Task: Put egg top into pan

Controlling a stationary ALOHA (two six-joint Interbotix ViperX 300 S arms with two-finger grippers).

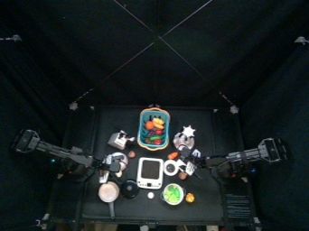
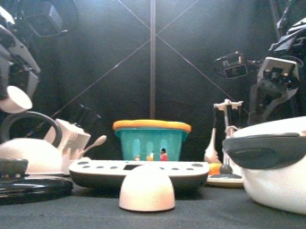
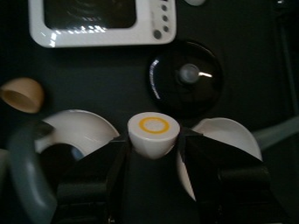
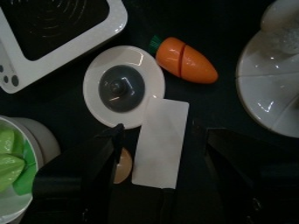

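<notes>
**Egg top aloft in the left end effector, pan at the worktop's front left**

Top view: The left arm comes in from the left and the right arm from the right, both over the black worktop. The pan lies near the front left corner, pale inside, with its thin handle pointing toward the front edge. Just beside it sit a white dome, a white scale and a white pot of green vegetables. A teal basket stands farther back. The egg top is too small to pick out here.

Front view: The egg top hangs high at the far left under the left arm, clear of the worktop and above a white kettle. The white dome stands nearest the camera, with the scale behind it and the basket behind that. Whether the dark flat disc at the lower left is the pan I cannot tell.

Left wrist view: The left end effector has its jaws set wide and clamped on the egg top. The egg top is a white shell with a yellow-ringed peg at its middle. Below it lie a black lid with a pale knob, a tan egg and the scale.

Right wrist view: The right end effector has its jaws apart and gripping nothing. It hangs over a white slab, a white lid with a dark centre and a toy carrot.
</notes>
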